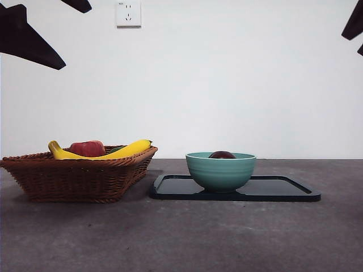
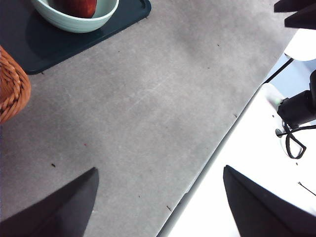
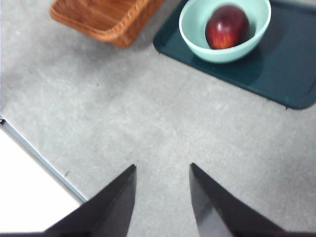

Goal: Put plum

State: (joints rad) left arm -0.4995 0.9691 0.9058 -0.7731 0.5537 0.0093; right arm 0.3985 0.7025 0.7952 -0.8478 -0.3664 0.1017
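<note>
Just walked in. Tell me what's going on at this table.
Nothing is being handled right now. The plum sits inside the teal bowl, which stands on the dark tray. Beside the tray, the wicker basket holds a banana and a red fruit. The left gripper and the right gripper both hang open and empty above bare table, away from everything. Judging by how things lie, the plum looks already placed.
</note>
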